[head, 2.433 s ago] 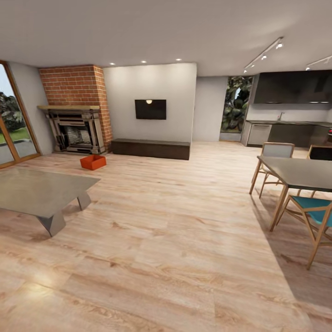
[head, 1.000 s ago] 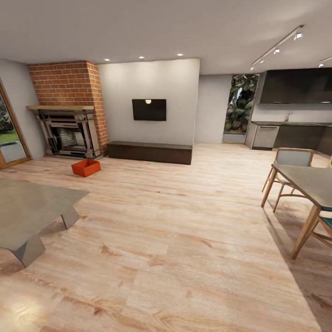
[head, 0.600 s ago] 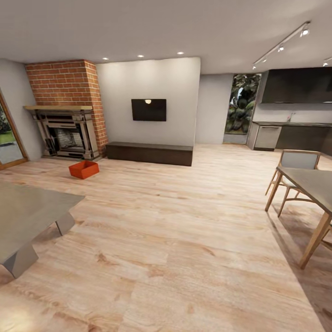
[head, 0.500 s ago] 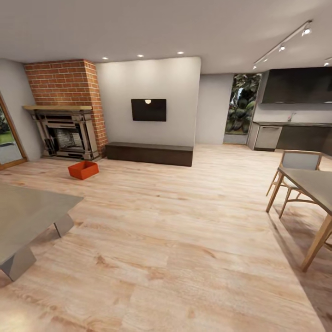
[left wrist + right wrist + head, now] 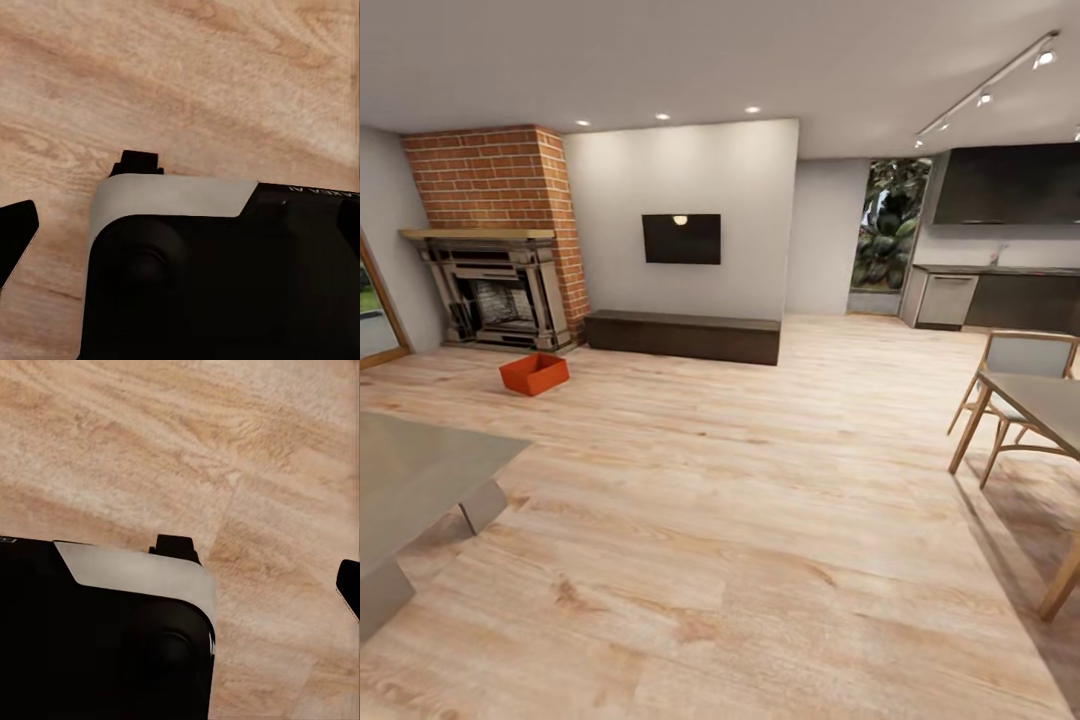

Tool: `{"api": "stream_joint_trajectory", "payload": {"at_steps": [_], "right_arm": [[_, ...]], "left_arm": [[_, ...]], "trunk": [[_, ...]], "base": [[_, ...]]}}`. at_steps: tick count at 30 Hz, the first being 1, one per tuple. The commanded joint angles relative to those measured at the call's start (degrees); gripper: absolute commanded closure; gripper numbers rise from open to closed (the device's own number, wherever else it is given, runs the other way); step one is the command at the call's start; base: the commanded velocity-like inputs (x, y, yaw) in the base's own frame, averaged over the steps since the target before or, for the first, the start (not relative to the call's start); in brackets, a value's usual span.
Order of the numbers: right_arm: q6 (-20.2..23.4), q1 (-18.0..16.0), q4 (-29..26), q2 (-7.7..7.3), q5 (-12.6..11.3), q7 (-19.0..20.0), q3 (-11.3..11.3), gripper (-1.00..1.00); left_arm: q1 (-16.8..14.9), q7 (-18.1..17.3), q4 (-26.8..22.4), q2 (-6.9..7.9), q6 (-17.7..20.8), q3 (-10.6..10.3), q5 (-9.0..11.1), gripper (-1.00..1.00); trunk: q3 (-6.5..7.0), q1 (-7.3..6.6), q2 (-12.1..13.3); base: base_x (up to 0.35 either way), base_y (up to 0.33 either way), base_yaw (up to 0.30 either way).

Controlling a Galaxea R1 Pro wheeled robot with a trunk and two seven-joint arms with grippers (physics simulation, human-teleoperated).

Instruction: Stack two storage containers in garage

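Head view: 1 orange-red bin (image 5: 534, 373) sits on the light wood floor (image 5: 760, 520) in the living room, just in front of the brick fireplace (image 5: 495, 260) and well apart from the robot. A long dark cabinet (image 5: 682, 336) runs under the wall TV (image 5: 680, 238). A grey low table (image 5: 415, 480) juts in at the left edge, and a dining table (image 5: 1040, 400) with a chair (image 5: 1015, 375) stands at the right. The bin has not been picked up, so the task is at its approach stage.

The risks, as I judge them: a straight line to the bin passes close by the low table's corner — the base could clip it. The bin's walls look thin, so a hard or off-centre pinch could tip it or let it slip. 1 bin is in sight; the 2nd must be found before the garage run.

Left wrist view: dark housing with a pale band (image 5: 169, 199) over wood planks, and a black finger tip (image 5: 16, 225) at the edge. I cannot tell whether this pincer is released or clenched.

Right wrist view: the same kind of housing (image 5: 142, 574) over the floor, a dark tip (image 5: 349, 581) at the edge — again I cannot tell the pincer's state. Nothing held is seen at either one.
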Motion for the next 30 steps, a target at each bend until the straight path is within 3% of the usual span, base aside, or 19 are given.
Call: {"api": "stream_joint_trajectory", "payload": {"at_steps": [1,30], "right_arm": [[-0.31,-0.05,0.17,0.05,-0.51,-0.06,0.48,-1.00],[-0.36,-0.04,0.17,0.05,-0.51,-0.06,0.48,-1.00]], "left_arm": [[-0.04,-0.30,0.08,0.02,-0.15,-0.01,0.52,-1.00],[-0.04,-0.32,0.08,0.02,-0.15,-0.01,0.52,-1.00]], "trunk": [[-0.06,0.03,-0.03],[-0.06,0.03,-0.03]], "base": [[0.319,0.000,0.000],[0.319,0.000,0.000]]}}
